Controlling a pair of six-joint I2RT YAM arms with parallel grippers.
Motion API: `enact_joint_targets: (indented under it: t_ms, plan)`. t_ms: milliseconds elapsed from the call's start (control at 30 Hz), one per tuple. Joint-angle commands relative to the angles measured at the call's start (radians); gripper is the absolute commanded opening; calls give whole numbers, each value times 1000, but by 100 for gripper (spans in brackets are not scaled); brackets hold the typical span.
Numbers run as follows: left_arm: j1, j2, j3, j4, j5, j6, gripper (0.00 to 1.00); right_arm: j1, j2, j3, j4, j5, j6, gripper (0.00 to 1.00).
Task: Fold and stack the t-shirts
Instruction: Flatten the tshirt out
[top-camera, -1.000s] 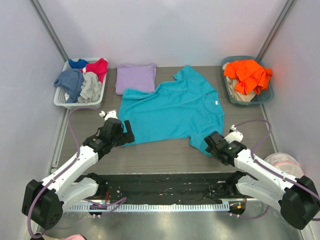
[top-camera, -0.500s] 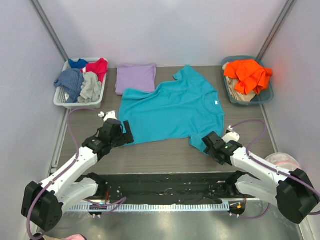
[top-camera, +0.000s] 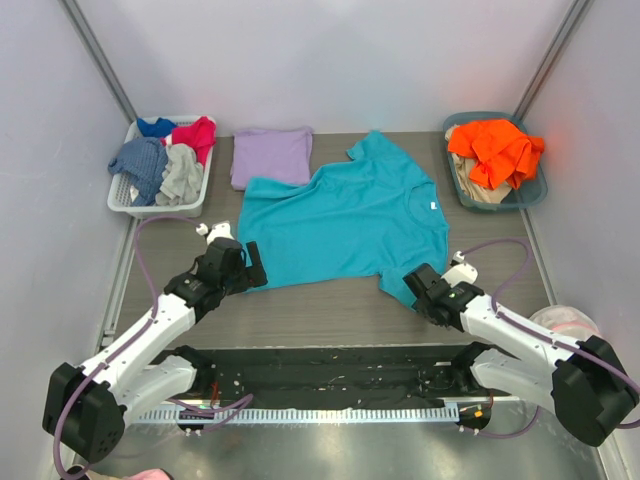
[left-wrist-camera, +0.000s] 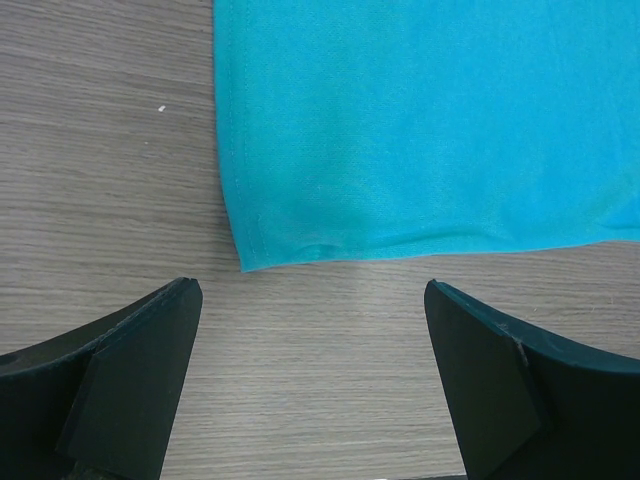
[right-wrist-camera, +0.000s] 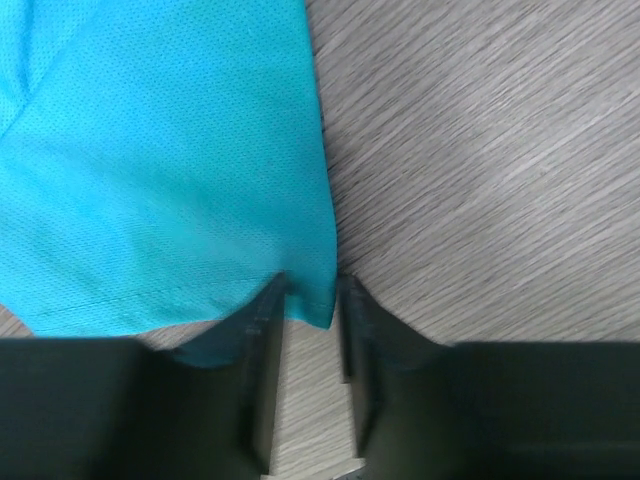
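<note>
At the far left of the table (left-wrist-camera: 300, 420), beside the white basket (top-camera: 155, 211), the lavender shirt (top-camera: 272, 155) lies already folded into a neat square. So I judge that one shirt is done and the work is now on the second one.

My left gripper (left-wrist-camera: 310, 300) is low over the wood with its fingers (left-wrist-camera: 140, 350) spread as wide as they go, and they hold nothing. The near left corner of the teal shirt (top-camera: 345, 215) lies just in front of them, a little toward the left finger, flat on the table.

The teal shirt is spread open in the middle of the table, its white neck label to the right and its hem to the left. One sleeve points to the back, the other to the front. It touches the lavender shirt at the back.

My right gripper (right-wrist-camera: 310, 300) is at the front sleeve. Its fingers (right-wrist-camera: 262, 340) are nearly together, with the corner of the sleeve hem between them. I cannot tell if they already press the cloth or if a small gap remains.

I think the step in hand is taking hold of the near edge for the first fold. Next, the left fingers should go forward over their corner and pinch it. The right side should be firm before both lift together, or the cloth may slip and wrinkle.
</note>
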Motion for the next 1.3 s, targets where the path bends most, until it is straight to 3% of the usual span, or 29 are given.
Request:
enact_joint_targets:
  t_ms: [0, 167, 367, 500, 733, 1267]
  plan:
    - [-3, -16, -1, 0, -42, -5, 100, 6, 6, -6, 20, 21, 0, 21]
    - [-3, 4, 0, 2, -82, -8, 100, 7, 3, -7, 22, 19, -6, 1]
    - [-2, 128, 8, 65, -123, -24, 90, 6, -6, -10, 24, 18, -16, 1]
    - [-2, 225, 34, 100, -119, -26, 71, 6, -13, -13, 22, 15, -20, 1]
    - [-2, 284, 34, 132, -105, -37, 57, 6, -25, -18, 21, 16, -20, 1]
    - [-2, 327, 31, 131, -116, -67, 50, 6, -22, -16, 22, 10, -26, 1]
